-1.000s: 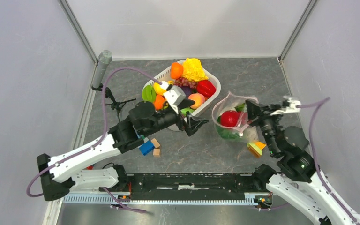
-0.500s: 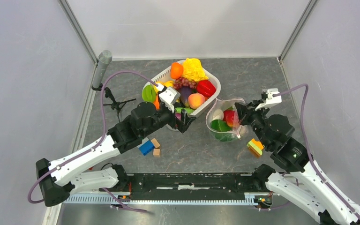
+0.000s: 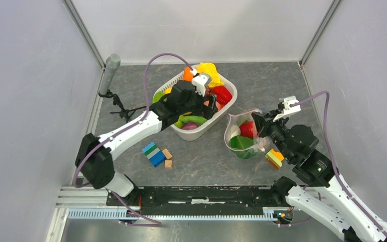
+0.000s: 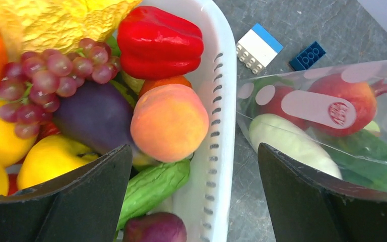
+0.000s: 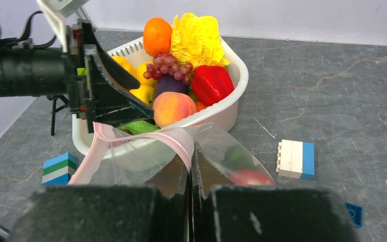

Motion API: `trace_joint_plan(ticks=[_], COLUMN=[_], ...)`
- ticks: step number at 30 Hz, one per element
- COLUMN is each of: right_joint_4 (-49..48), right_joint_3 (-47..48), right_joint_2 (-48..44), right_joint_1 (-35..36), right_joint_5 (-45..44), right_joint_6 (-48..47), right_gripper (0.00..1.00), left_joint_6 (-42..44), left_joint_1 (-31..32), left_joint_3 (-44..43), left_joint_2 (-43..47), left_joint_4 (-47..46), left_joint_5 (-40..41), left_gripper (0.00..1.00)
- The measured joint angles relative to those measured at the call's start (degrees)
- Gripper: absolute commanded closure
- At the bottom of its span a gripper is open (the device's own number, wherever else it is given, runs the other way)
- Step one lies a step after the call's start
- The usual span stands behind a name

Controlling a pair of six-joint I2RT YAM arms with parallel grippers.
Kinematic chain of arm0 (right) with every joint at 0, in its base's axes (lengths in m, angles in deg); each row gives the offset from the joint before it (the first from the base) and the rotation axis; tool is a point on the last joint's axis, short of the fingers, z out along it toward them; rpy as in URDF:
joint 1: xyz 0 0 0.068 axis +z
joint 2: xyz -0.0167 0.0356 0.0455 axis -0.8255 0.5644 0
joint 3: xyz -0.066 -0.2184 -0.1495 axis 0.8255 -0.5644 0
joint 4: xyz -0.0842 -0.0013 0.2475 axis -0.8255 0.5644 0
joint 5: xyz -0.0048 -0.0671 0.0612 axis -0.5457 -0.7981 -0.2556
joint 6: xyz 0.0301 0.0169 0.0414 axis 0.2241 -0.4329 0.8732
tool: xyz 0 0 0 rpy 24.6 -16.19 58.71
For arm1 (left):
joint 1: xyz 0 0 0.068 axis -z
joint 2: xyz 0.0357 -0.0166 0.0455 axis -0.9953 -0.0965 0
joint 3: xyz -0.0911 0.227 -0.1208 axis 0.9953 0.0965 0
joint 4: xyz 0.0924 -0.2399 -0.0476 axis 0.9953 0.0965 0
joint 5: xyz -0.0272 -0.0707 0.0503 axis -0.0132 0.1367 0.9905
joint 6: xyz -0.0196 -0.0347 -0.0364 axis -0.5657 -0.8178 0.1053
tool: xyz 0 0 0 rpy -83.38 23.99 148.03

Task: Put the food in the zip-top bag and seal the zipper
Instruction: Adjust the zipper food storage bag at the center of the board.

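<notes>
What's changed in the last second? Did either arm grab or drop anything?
The left gripper, open and empty, swung from the gap in front of the basket to above the food in it, near the peach. The right gripper, shut on the zipper throughout, carried the zip-top bag a little left, toward the basket. Nothing grabbed or released. Basket and blocks stayed put.

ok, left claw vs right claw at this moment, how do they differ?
The left claw is wide open and holds nothing; the right claw is shut on the zipper of the zip-top bag. The left claw hangs over the white basket, above the peach; the right claw sits beside the basket, at the bag's mouth. Both are black.
</notes>
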Motion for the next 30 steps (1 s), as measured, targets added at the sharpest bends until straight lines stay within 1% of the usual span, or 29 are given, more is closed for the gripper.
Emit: trace_joint_plan(ticks=[3, 9, 17, 26, 30], right_joint_4=[0.94, 1.62, 0.13, -2.27, -2.82], right_joint_3=[0.0, -0.74, -3.45, -5.81, -6.23], right_joint_2=[-0.83, -3.37, -3.39, -3.06, -2.78], right_joint_1=[0.0, 0.0, 0.02, 0.02, 0.02], right_joint_5=[0.2, 0.55, 3.56, 6.88, 7.65], right_joint_6=[-0.52, -0.46, 0.72, 2.27, 2.58], right_gripper=[0.94, 0.94, 0.94, 0.93, 0.93], left_joint_6=[0.0, -0.02, -0.17, -1.51, -1.46], left_joint_1=[-0.24, -0.26, -0.52, -1.11, -1.22], left_joint_3=[-1.95, -2.51, -3.04, -3.28, -5.25], left_joint_2=[-4.24, -8.17, -11.67, -12.81, -14.86], left_joint_4=[-0.17, -0.24, -2.36, -5.29, -5.25], left_joint_5=[-1.31, -1.9, -0.94, 0.83, 1.57], left_gripper=[0.0, 0.01, 0.05, 0.02, 0.07])
